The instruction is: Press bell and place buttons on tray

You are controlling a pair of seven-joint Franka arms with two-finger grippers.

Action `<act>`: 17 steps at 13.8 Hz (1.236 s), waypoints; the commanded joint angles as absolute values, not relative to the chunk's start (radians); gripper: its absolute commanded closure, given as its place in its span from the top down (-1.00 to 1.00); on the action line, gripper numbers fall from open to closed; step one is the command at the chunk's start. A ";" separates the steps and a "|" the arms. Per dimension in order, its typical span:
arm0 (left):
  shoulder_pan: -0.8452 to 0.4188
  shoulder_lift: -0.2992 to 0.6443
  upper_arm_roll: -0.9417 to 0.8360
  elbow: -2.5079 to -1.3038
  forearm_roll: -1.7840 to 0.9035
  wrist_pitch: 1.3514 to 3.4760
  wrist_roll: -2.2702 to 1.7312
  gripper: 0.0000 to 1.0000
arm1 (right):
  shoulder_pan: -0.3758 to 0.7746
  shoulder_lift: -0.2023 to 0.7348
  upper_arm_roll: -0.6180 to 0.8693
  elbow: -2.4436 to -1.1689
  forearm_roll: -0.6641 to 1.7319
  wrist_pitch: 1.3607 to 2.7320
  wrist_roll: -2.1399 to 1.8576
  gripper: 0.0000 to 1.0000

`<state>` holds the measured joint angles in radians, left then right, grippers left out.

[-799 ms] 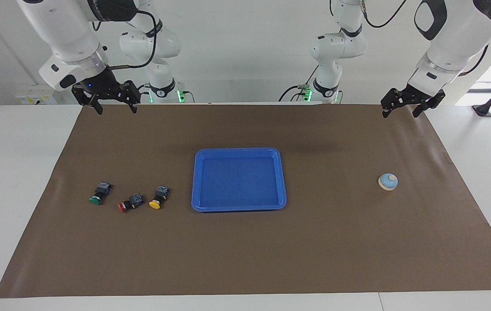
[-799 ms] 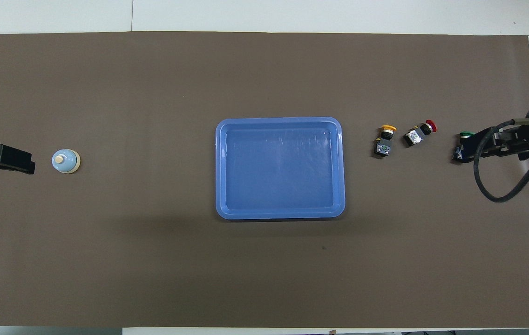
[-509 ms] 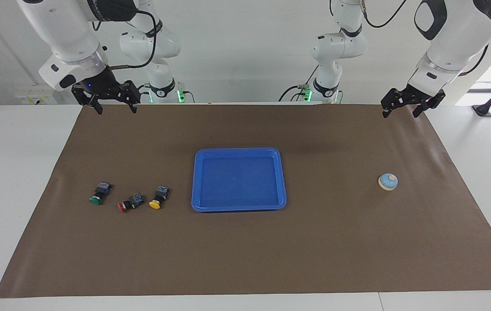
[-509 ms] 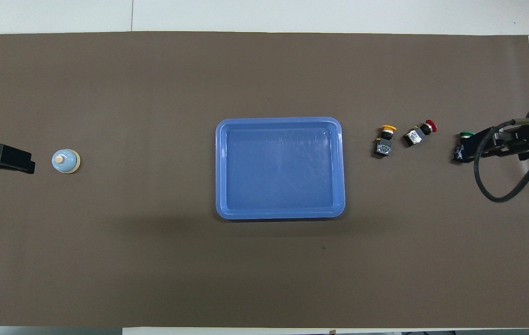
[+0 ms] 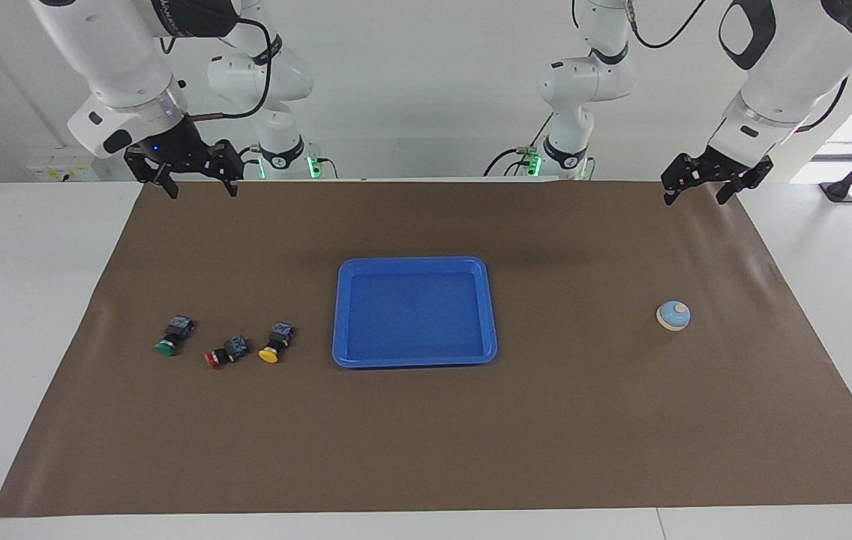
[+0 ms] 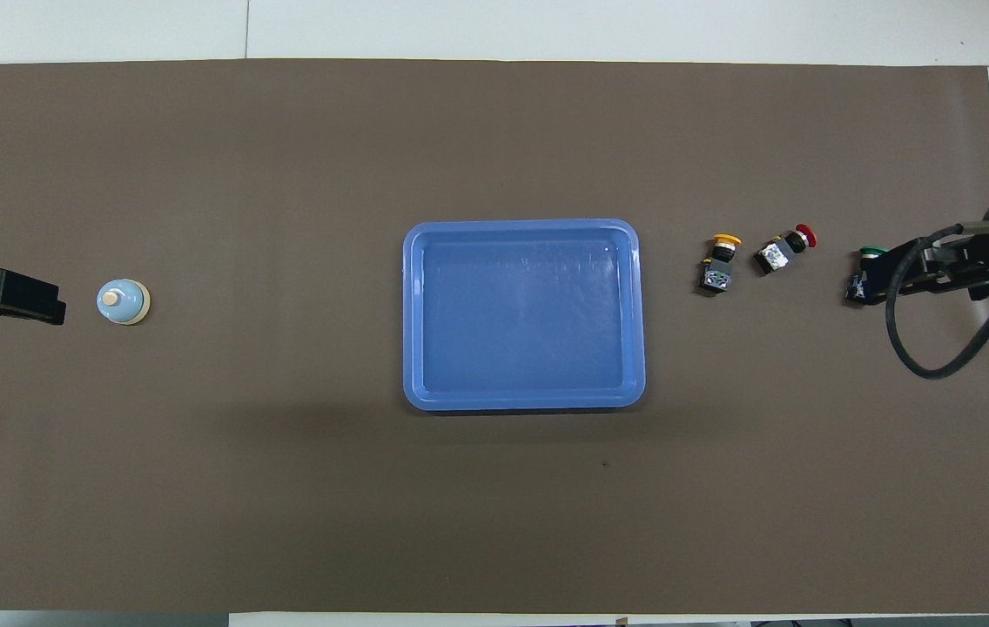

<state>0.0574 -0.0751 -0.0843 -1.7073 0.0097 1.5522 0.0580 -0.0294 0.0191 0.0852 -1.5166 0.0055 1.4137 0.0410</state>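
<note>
Nothing shifted since the earlier frames: both arms waiting, every object where it lay. Raised high over the brown mat's point(image 5: 426, 450) two ends: right gripper point(image 5: 196, 187) with fingers spread wide and holding nothing, over the middle of the right arm's end; left gripper point(image 5: 694, 193) likewise spread wide and empty, over the middle of the left arm's end. Between the grippers, at mid-mat: blue tray point(image 5: 415, 357), bare inside. Level with the tray's farther half, toward the right arm's end: three buttons on their sides in a loose row, yellow point(image 5: 274, 344) closest to the tray, then red point(image 5: 224, 353), then green point(image 5: 173, 337), none touching. Toward the left arm's end, well apart from the tray: bell point(image 5: 673, 315), upright on the mat.
</note>
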 commanded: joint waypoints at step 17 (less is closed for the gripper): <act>0.159 0.081 -0.075 -2.045 0.015 2.115 0.095 -1.00 | -0.046 -0.009 0.087 -1.545 0.031 1.410 0.012 1.00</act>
<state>0.1290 0.0395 -0.0706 -2.0091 0.0099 2.0058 0.0801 -0.0296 0.0187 0.0845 -1.5169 0.0056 1.4137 0.0410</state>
